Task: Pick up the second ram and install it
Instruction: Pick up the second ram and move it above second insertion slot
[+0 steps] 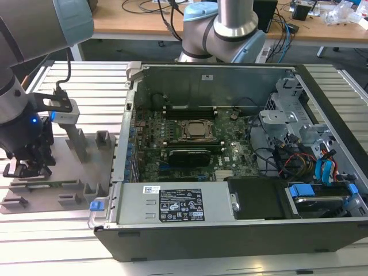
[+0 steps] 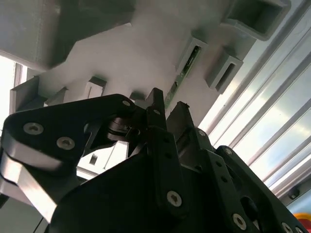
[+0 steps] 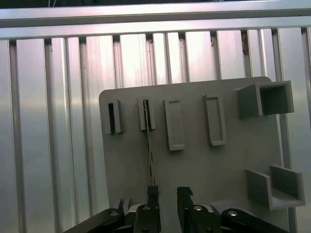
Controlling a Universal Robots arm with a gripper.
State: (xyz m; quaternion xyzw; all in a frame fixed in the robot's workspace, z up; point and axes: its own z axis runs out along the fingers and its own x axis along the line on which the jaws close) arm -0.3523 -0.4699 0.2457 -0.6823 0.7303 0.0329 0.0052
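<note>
You are working the pick-up: your gripper [image 3: 168,192] is hovering, jaws spread, over the second ram [image 3: 149,145], which is standing on edge in the grey holder plate [image 3: 204,170]. A clean pinch, I judge, is calling for centring the stick between them.

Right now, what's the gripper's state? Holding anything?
Gripper: open, with a gap between its fingers, down at the second ram, which stands on edge in the gray holder; not clamped on it.
</note>
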